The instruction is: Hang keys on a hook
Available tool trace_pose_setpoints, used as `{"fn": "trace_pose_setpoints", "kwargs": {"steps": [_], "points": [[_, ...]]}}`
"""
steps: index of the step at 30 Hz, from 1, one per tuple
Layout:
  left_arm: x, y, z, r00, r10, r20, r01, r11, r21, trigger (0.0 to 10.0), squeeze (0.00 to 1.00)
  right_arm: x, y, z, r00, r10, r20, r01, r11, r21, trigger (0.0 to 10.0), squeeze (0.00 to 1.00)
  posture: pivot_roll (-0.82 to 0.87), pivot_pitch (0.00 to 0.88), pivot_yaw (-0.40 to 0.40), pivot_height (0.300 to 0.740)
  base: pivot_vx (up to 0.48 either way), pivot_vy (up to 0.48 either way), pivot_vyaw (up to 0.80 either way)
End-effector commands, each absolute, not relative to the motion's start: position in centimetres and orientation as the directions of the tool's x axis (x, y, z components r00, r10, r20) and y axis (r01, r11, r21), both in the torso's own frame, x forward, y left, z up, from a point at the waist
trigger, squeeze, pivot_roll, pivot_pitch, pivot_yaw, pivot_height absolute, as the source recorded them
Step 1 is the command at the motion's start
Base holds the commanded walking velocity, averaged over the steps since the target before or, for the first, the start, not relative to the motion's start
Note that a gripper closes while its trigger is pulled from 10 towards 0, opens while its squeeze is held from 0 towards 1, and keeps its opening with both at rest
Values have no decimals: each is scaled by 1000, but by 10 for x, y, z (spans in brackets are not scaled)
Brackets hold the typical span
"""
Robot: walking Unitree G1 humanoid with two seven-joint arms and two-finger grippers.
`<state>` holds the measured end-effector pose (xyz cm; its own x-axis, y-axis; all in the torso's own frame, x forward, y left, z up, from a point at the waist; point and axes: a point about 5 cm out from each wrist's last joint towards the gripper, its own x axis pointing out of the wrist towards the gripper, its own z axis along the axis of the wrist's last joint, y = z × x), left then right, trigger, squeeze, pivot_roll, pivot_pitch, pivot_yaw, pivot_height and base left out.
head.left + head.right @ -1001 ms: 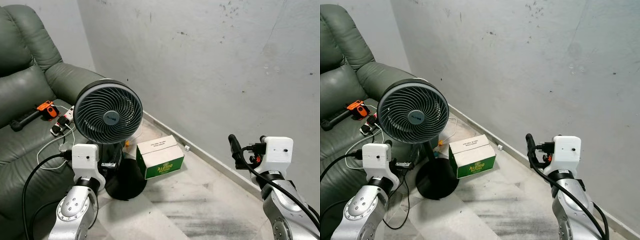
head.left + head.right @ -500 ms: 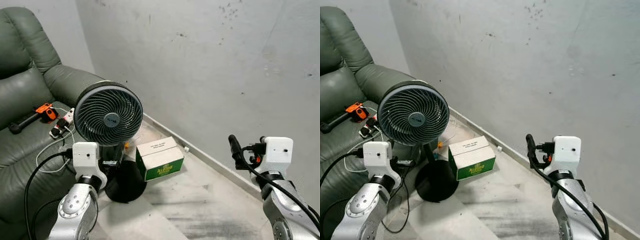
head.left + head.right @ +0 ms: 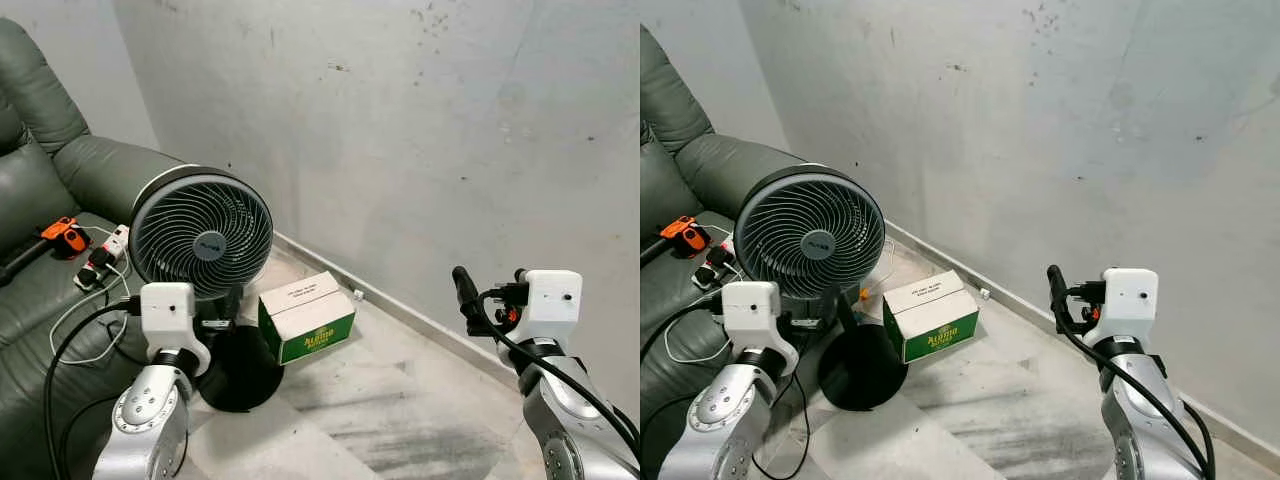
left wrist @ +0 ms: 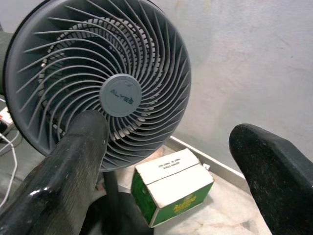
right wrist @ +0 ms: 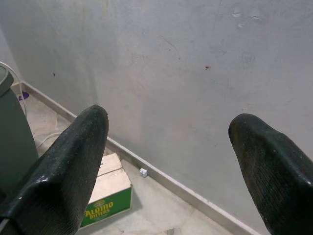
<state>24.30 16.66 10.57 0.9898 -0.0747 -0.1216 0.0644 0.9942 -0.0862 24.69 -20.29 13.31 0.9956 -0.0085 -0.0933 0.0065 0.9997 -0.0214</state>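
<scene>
Both end effectors are raised before me with fingers spread wide and nothing between them: my left end effector point(image 4: 166, 161) faces the round grey pedestal fan point(image 3: 201, 237), my right end effector point(image 5: 168, 161) the bare grey plaster wall point(image 3: 420, 120). Beside the fan's black base, a green-and-white cardboard box point(image 3: 306, 316) sits on the floor. I cannot tell where the keys or hook are.
</scene>
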Motion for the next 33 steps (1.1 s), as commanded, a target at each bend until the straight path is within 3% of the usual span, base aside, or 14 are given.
{"fn": "trace_pose_setpoints", "kwargs": {"steps": [1,8,33], "points": [[243,167,104,988,-72,-138,60,994,-88,10000,0,247,-202,133,996,-3,-93,2,1000,-14,10000,0,-37,60,18,740,0,0,0],[244,168,104,988,-73,-139,62,995,-85,10000,0,248,-201,133,995,-1,-96,0,1000,-9,10000,0,-36,59,21,740,0,0,0],[246,163,107,982,-125,-138,110,988,-108,10000,0,249,-200,132,995,-8,-103,7,1000,-6,10000,0,-35,60,30,740,0,0,-800]]}}
